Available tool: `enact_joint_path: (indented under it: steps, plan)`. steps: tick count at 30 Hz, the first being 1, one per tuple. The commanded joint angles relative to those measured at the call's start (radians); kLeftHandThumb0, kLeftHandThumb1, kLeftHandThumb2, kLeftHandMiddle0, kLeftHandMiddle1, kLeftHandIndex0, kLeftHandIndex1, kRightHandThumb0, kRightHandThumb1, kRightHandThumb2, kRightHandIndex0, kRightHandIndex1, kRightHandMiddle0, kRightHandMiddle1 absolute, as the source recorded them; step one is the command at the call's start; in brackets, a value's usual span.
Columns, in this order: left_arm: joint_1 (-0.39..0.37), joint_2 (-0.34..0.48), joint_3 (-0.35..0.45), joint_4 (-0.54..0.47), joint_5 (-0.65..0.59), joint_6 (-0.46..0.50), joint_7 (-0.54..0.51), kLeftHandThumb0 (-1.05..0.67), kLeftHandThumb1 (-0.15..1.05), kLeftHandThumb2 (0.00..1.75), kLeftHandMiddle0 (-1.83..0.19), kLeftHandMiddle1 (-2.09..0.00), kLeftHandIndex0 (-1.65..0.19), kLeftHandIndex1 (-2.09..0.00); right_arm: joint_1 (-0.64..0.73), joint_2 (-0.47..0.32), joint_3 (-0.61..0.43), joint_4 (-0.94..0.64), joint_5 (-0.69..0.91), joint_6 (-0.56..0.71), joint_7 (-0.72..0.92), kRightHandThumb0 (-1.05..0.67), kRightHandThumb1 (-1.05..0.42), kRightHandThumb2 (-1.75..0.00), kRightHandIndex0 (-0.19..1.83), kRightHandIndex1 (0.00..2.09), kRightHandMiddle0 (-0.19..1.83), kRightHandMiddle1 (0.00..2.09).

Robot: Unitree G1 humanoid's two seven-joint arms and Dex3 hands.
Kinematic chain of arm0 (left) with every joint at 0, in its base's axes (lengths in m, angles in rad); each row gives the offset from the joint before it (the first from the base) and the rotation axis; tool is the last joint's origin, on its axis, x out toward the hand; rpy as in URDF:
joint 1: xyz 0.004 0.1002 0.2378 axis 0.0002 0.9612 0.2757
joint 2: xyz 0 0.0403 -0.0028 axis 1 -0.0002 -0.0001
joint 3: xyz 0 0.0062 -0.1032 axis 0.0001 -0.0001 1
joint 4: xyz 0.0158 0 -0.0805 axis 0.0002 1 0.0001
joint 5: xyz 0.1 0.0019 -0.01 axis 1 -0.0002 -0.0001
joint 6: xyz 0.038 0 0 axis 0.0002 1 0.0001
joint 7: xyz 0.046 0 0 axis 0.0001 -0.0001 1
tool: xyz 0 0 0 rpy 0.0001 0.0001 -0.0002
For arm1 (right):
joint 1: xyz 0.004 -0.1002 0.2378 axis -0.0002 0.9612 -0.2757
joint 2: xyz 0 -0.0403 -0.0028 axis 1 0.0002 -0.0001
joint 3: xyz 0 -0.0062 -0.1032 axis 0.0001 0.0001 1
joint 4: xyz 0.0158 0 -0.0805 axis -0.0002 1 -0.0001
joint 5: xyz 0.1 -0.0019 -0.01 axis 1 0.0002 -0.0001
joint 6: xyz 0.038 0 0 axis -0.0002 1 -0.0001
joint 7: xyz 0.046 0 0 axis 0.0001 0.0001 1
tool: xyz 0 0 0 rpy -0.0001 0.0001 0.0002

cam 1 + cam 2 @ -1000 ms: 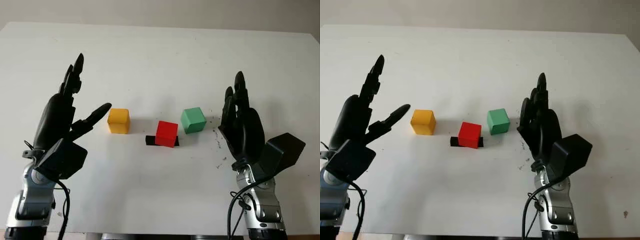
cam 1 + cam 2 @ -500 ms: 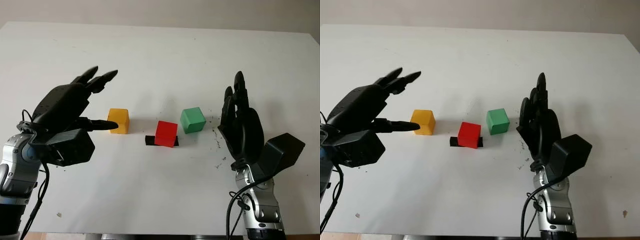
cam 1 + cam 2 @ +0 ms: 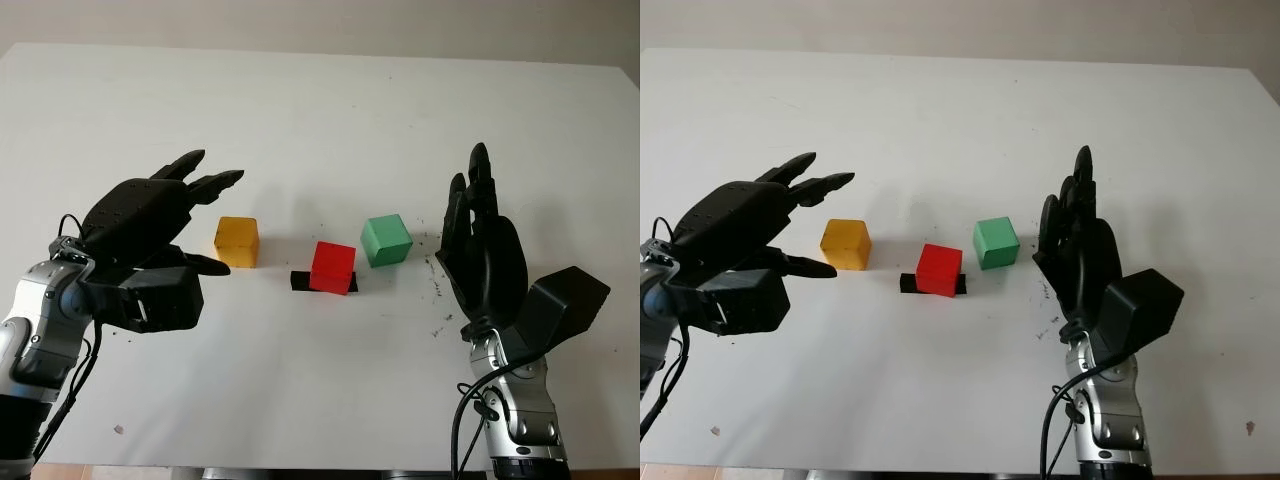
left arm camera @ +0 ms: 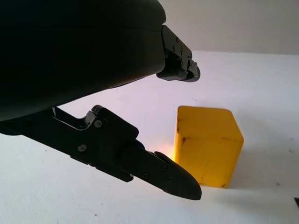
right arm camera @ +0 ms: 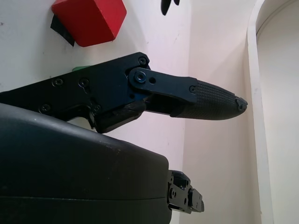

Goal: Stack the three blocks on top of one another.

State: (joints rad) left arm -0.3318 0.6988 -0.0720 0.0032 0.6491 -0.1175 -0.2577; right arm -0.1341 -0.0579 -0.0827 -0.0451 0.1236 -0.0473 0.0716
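Note:
Three blocks sit in a row at mid-table: a yellow block (image 3: 237,241), a red block (image 3: 333,266) on a black patch (image 3: 299,282), and a green block (image 3: 386,240). My left hand (image 3: 226,221) is open, palm down, just left of the yellow block, with its fingers (image 4: 180,70) over the block's far left side and the thumb (image 4: 159,170) near its front left. It does not touch the yellow block (image 4: 207,144). My right hand (image 3: 472,185) is open and upright, to the right of the green block. The red block (image 5: 89,19) lies left of that hand, past the green block.
The white table (image 3: 320,110) stretches far behind the blocks. Small dark specks (image 3: 437,285) mark the surface between the green block and my right hand. The table's front edge (image 3: 300,466) runs close below both arms.
My left hand has rolled from upright to palm down and sunk toward the yellow block, its fingers now bracketing the block's left side. The right hand and the blocks have not moved.

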Motion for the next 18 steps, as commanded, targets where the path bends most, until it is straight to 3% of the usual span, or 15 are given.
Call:
enact_joint_path:
  steps: [1,9,14,18]
  plan:
    - [-0.016,-0.012,-0.014,0.009,0.007,-0.008,0.024,-0.65,0.82,0.05,-0.07,-0.08,-0.42,-0.14,0.009,0.001,-0.008,-0.023,0.003,-0.006,-0.003,-0.75,-1.05,-0.64,-0.19,0.0,-0.19,0.0]
    - [-0.011,-0.03,-0.029,0.033,-0.016,-0.037,0.062,-0.57,0.82,0.05,-0.2,-0.08,-0.64,-0.29,0.009,0.0,-0.005,-0.025,0.005,-0.001,-0.001,-0.73,-1.05,-0.64,-0.19,0.0,-0.19,0.0]
    - [-0.011,-0.03,-0.029,0.06,-0.027,-0.077,0.084,-0.49,0.88,0.06,-0.28,-0.06,-0.47,-0.86,0.008,0.003,-0.008,-0.028,0.011,0.005,-0.002,-0.72,-1.05,-0.63,-0.19,0.0,-0.19,0.0]
    - [-0.011,-0.021,-0.027,0.081,-0.033,-0.125,0.108,-0.4,0.96,0.06,-0.31,-0.06,-0.4,-1.12,0.008,0.0,-0.007,-0.027,0.011,0.0,0.002,-0.71,-1.05,-0.62,-0.19,0.0,-0.19,0.0]
